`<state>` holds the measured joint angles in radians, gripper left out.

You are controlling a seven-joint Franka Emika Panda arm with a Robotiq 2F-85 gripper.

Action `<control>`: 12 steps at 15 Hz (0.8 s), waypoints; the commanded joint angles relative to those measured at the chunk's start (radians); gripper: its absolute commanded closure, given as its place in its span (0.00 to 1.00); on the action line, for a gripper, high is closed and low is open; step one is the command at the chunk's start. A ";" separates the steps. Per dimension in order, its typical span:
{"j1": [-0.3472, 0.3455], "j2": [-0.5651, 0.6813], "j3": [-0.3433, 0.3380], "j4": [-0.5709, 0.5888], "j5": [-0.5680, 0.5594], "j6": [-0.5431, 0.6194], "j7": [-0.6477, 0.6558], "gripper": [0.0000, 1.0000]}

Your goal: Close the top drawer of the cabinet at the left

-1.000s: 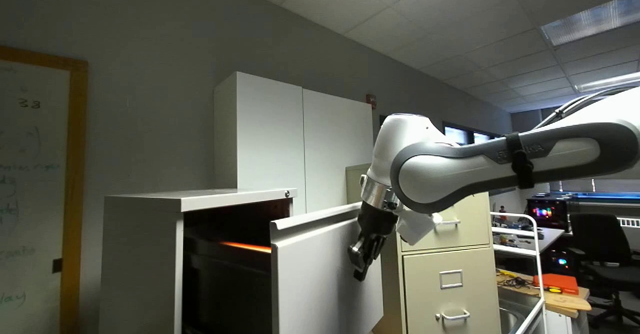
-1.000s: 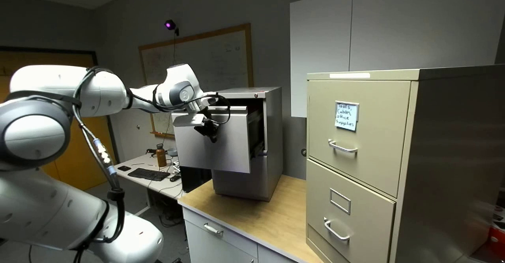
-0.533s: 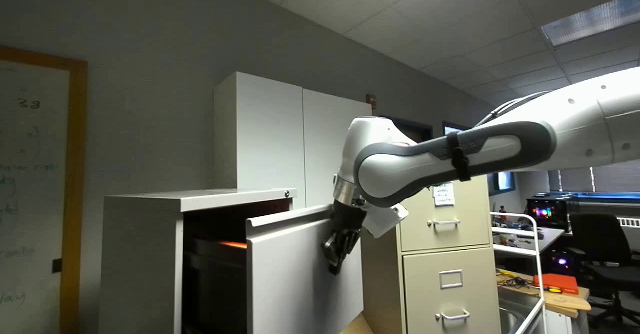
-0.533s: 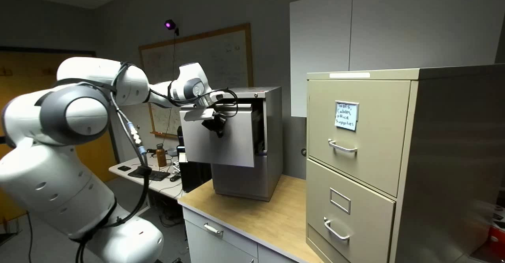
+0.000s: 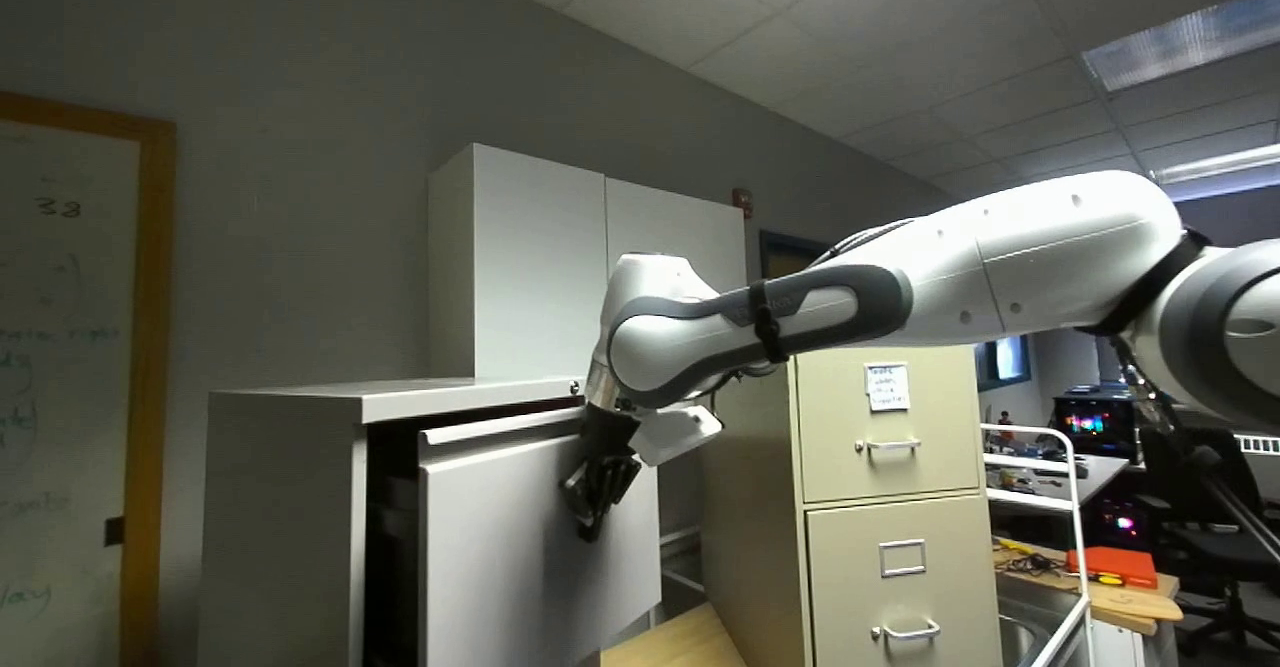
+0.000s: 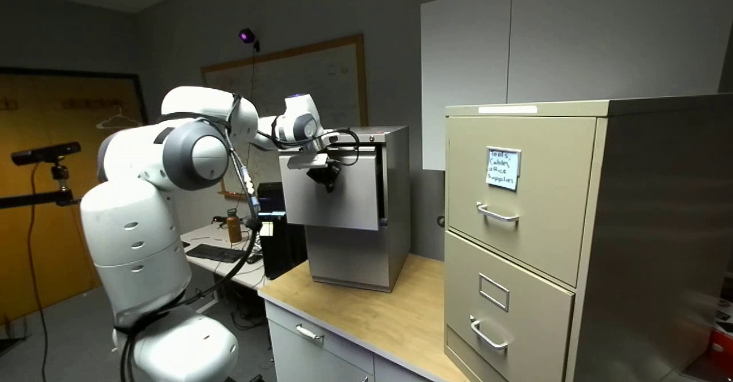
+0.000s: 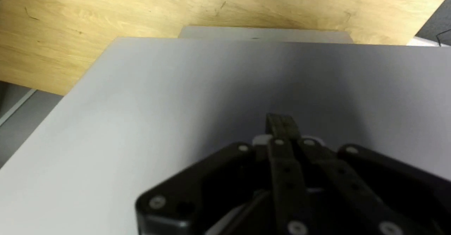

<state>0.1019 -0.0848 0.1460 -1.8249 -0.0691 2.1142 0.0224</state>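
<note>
Both exterior views are dim, with the grey wall dull and a ceiling light glowing at the upper right of an exterior view. In the wrist view the bench is bright and crisp, the top drawer shades from pale to dark under a soft shadow, and the gripper, close up, is blurred.
</note>
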 commanded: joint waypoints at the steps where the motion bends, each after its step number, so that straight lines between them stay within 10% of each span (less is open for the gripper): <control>1: 0.024 0.136 0.008 0.223 -0.006 -0.052 -0.013 1.00; 12: 0.076 0.346 0.002 0.550 -0.038 -0.138 -0.016 1.00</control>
<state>0.1605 0.1749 0.1473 -1.4187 -0.0856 1.9917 0.0224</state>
